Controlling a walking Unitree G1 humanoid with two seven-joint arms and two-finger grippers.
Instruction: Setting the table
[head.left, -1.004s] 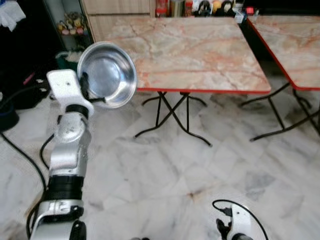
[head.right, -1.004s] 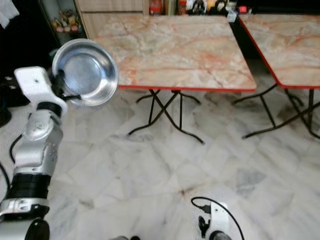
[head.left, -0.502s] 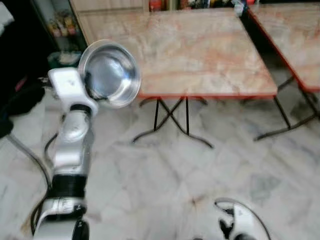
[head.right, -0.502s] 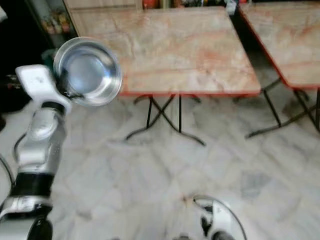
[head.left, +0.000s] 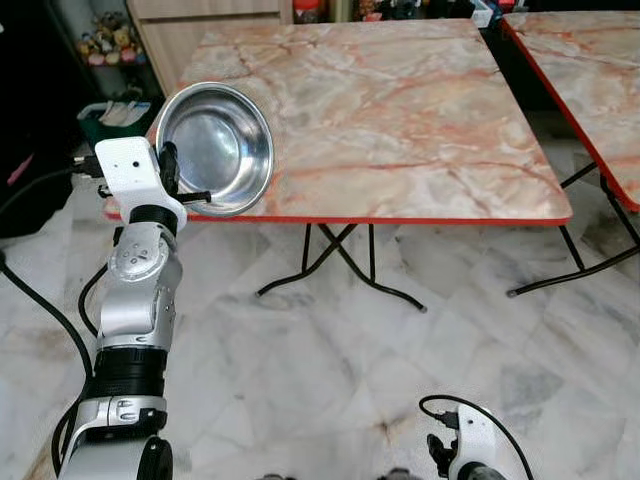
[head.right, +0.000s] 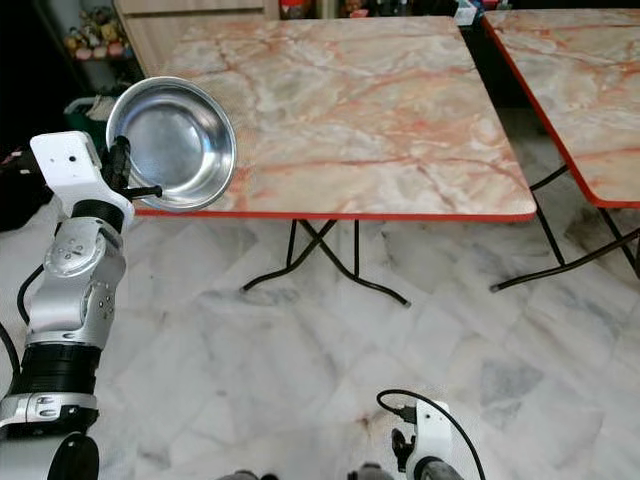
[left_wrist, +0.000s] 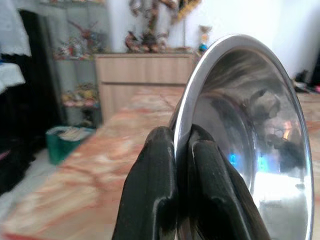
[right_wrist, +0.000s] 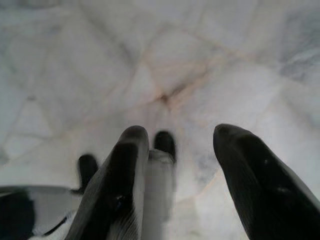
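A shiny steel bowl (head.left: 215, 148) is held up on its edge, its hollow facing right, at the near left corner of the marble-topped table (head.left: 400, 120). My left gripper (left_wrist: 181, 150) is shut on the bowl's rim (left_wrist: 187, 107), one black finger on each side. The raised left arm (head.left: 140, 290) stands at the left of the head views. My right gripper (right_wrist: 182, 150) hangs low over the pale marble floor (right_wrist: 165, 55), open with nothing between its fingers. Its wrist (head.left: 470, 450) peeks in at the bottom of the left eye view.
The table has a red edge and black folding legs (head.left: 340, 260). A second like table (head.left: 590, 80) stands to the right with a gap between them. A wooden cabinet (head.left: 200, 30) and a green bin (head.left: 115, 115) lie behind on the left. A black cable (head.left: 40, 300) loops beside my left arm.
The view has drawn closer to the table, which now looks larger and nearer. The bowl stays gripped in my left gripper and now overlaps the table's near left corner.
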